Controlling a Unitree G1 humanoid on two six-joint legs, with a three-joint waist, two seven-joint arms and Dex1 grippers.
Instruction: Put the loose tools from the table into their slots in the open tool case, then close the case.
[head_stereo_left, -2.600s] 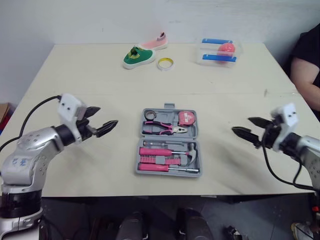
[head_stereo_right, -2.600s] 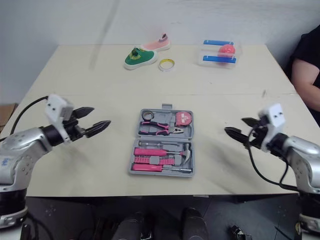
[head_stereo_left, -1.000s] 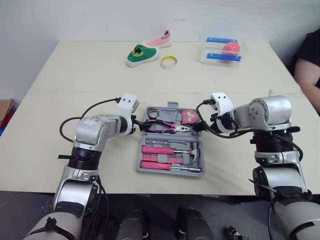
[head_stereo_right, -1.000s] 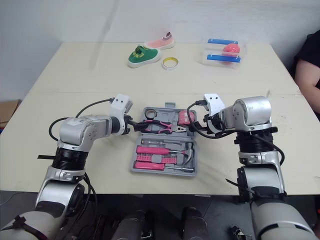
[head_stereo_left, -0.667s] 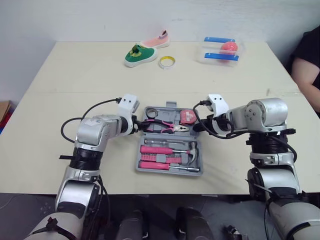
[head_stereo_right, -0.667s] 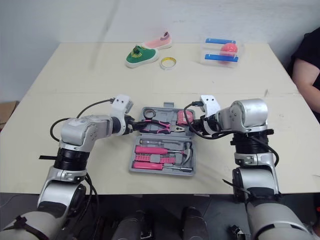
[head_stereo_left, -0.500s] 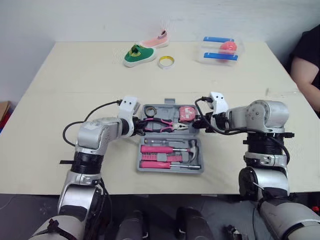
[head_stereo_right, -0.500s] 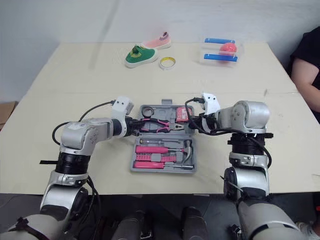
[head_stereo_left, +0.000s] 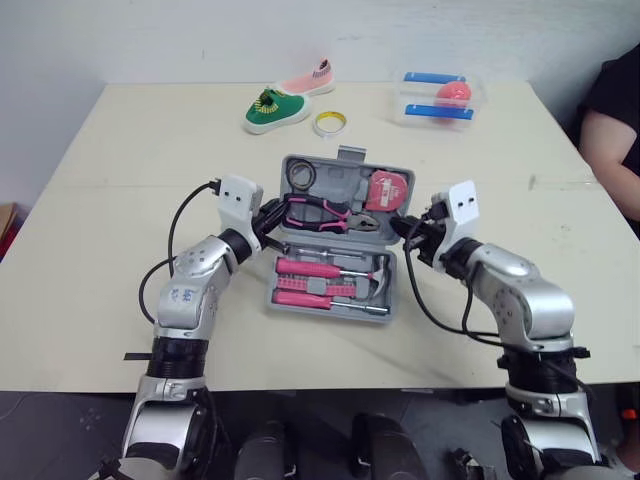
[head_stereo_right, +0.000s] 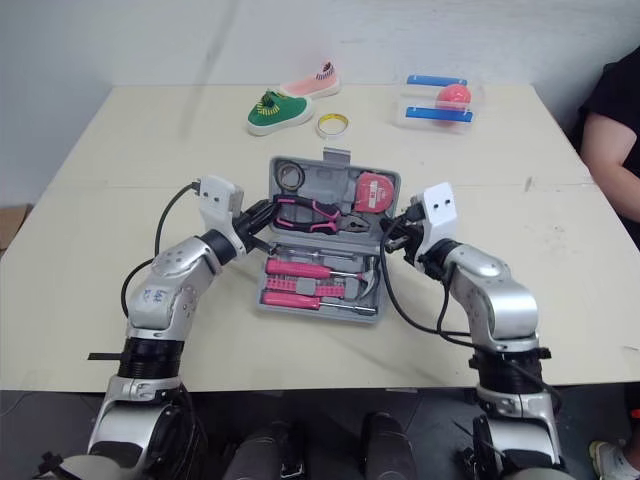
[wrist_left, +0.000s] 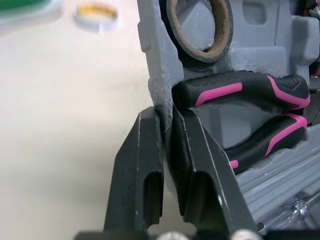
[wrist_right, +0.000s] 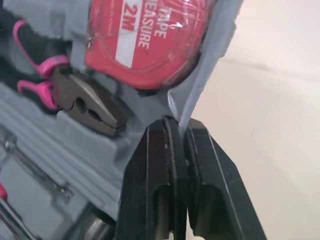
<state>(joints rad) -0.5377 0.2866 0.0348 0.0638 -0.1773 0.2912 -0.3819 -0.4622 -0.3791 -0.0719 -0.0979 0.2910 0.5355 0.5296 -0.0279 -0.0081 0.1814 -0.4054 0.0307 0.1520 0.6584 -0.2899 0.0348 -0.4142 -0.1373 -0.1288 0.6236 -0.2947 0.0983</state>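
Between left tool (head_stereo_left: 268, 220) and right tool (head_stereo_left: 407, 231), lid (head_stereo_left: 345, 176) tilts.

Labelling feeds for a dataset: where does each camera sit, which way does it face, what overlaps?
Left eye view: on the head, facing forward and down at the table; both arms, left gripper and right gripper clamping the case lid.
Right eye view: head's other eye; shares that scene.
Left wrist view: left wrist, along its fingers, at the lid's edge.
Right wrist view: right wrist, along its fingers, at the lid's opposite edge by the tape measure.
Both wrist views share the pliers.
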